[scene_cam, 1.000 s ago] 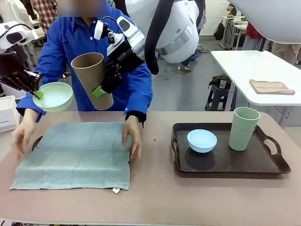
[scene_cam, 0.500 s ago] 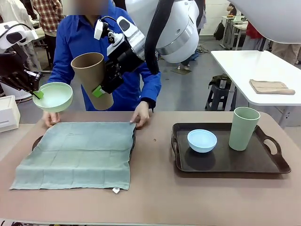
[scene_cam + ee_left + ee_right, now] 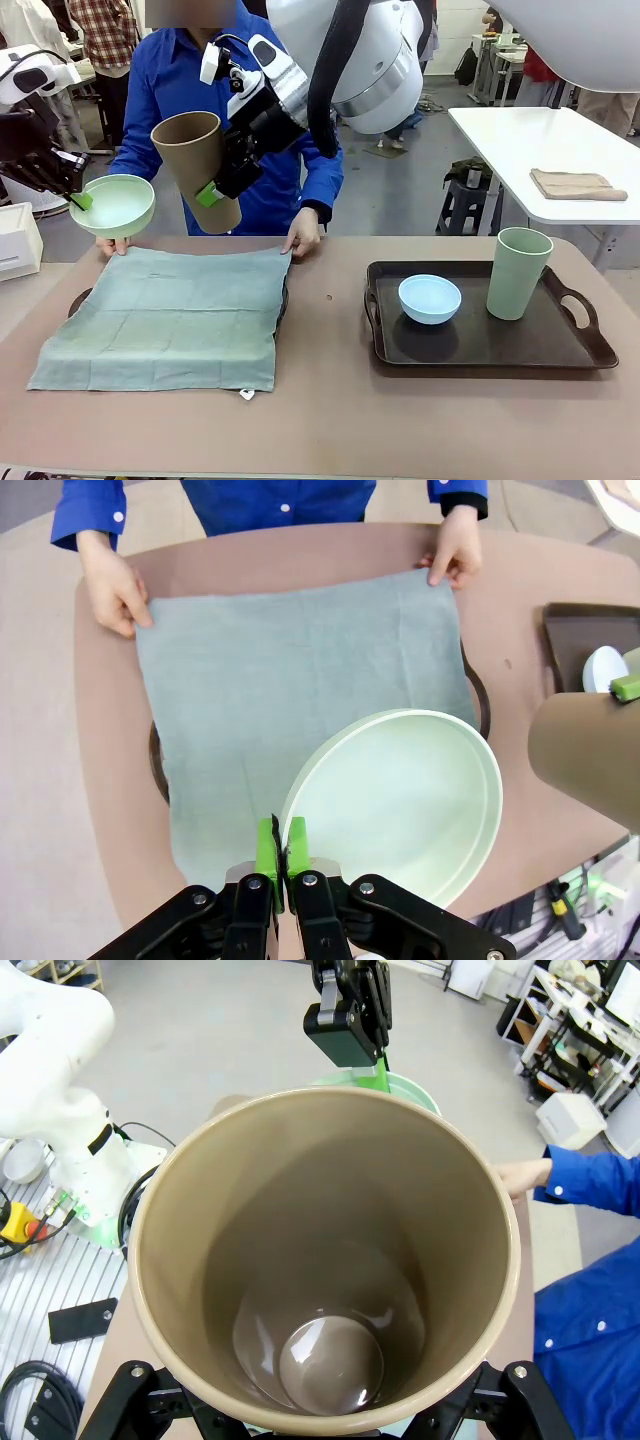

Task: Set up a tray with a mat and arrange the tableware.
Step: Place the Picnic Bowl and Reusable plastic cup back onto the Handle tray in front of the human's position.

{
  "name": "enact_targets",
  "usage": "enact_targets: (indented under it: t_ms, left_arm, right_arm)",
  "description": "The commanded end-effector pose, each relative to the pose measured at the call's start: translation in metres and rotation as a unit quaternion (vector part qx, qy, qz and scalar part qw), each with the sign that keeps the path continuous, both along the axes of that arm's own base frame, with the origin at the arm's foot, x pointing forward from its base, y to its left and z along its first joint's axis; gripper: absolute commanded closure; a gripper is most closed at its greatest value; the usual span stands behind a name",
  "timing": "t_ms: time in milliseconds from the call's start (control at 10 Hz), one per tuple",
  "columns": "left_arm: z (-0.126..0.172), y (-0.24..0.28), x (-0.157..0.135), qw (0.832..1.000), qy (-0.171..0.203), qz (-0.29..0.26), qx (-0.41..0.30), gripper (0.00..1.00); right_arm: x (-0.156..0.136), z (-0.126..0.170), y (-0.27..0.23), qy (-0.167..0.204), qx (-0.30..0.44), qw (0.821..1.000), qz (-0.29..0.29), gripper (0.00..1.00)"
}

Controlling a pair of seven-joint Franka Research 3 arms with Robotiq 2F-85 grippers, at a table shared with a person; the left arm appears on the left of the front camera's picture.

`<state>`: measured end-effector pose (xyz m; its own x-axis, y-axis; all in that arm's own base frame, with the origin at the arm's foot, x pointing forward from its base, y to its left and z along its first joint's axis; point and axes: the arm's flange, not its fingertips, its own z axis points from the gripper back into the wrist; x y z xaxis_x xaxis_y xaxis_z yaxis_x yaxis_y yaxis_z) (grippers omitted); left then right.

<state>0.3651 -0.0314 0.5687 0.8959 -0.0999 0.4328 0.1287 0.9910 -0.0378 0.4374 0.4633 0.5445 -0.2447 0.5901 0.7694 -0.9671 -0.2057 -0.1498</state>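
Observation:
My left gripper (image 3: 80,200) (image 3: 281,842) is shut on the rim of the pale mint green bowl (image 3: 112,205) (image 3: 400,800), held in the air above the table's left side. My right gripper (image 3: 210,192) is shut on the brown cup (image 3: 198,168) (image 3: 325,1260), tilted and raised above the mat. The grey-green mat (image 3: 170,315) (image 3: 300,680) lies over a dark tray (image 3: 78,300) on the left; a person's hands (image 3: 303,235) (image 3: 455,550) hold its far corners. The light blue bowl (image 3: 430,298) and pale green cup (image 3: 518,272) stand on a second dark tray (image 3: 580,345).
A white box (image 3: 18,240) sits at the table's left edge. Behind on the right stands a white table (image 3: 540,150) with a folded cloth (image 3: 575,184). The table's front strip lies bare.
The person's hands slid from the mat's sides to its far corners and pulled the mat a little toward the far edge. Both arms stayed still with the bowl and cup.

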Motion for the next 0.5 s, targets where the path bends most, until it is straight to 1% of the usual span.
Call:
enact_targets:
  t_ms: [0, 400]
  left_arm:
    - [0.0, 0.0007, 0.0005, 1.0, -0.002, -0.006, -0.004, 1.0]
    - [0.0, 0.0007, 0.0005, 1.0, -0.002, -0.006, -0.004, 1.0]
  right_arm:
    - [-0.0003, 0.0003, -0.0004, 0.002, -0.001, 1.0, 0.003, 1.0]
    - [-0.0003, 0.0003, -0.0004, 0.002, -0.001, 1.0, 0.003, 1.0]
